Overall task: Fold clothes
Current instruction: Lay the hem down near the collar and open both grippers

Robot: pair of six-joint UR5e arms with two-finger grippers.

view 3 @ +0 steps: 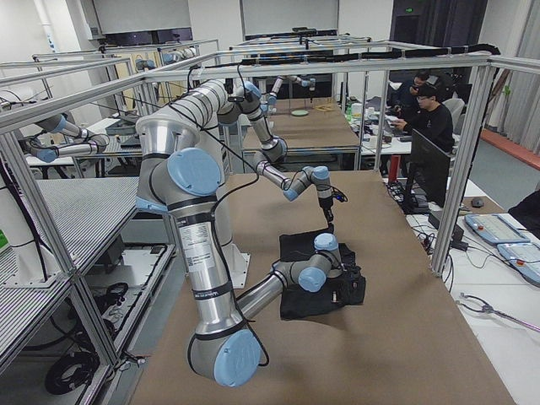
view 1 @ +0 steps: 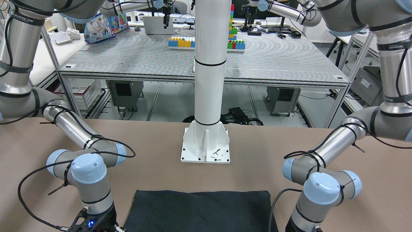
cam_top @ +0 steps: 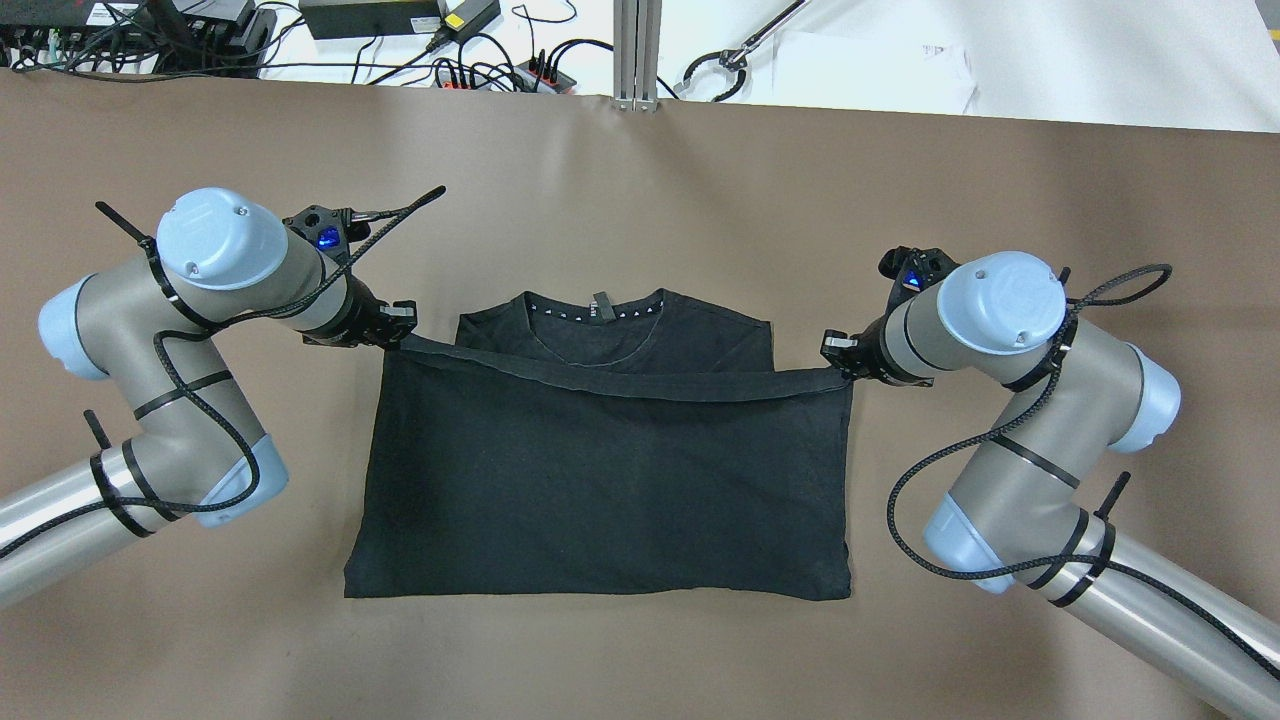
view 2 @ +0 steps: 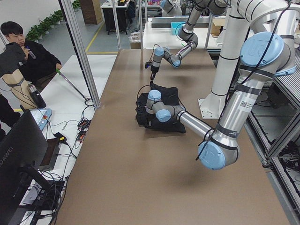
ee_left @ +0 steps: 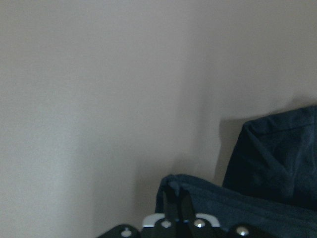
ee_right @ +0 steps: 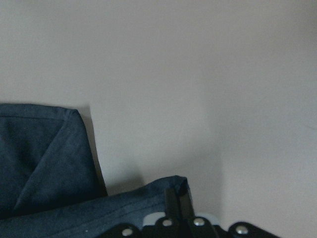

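Overhead, garment: black T-shirt (cam_top: 600, 470) lies in the middle of the brown table (cam_top: 640, 150), doubled over, with its folded edge nearest the robot.
Overhead, hem: the hem (cam_top: 620, 378) runs as a stretched band from one gripper to the other, crossing the chest just below the neckline (cam_top: 598, 312). The neckline and shoulders show beyond it.
Overhead, left gripper: left gripper (cam_top: 398, 335) is at the hem's left corner, pinching it.
Overhead, right gripper: right gripper (cam_top: 838, 362) is at the hem's right corner, likewise pinching.

Front-facing, garment: the shirt's folded edge faces the white post (view 1: 209, 64), well apart from the post's base plate (view 1: 206, 149).
Front-facing, grippers: both are cut off by the bottom edge and the jaws cannot be read here.

Exterior left: the shirt is a dark patch mid-table. The near arm's wrist sits over its near side and the far arm reaches down at its far side. An operator (view 2: 28, 56) sits beyond the table's edge.

Exterior right: the near arm's wrist covers the shirt's near corner, and the far arm comes down at the other end. A seated operator (view 3: 430, 118) is behind a monitor (view 3: 429, 169).

Left wrist: the fingers (ee_left: 171, 206) are pressed together on a fold of dark cloth, the hem corner caught between them. A shoulder of the shirt lies on the table to the right.

Right wrist: the fingers (ee_right: 171, 206) are closed on the hem corner, which curls over their tips. A shoulder of the shirt lies flat at left.
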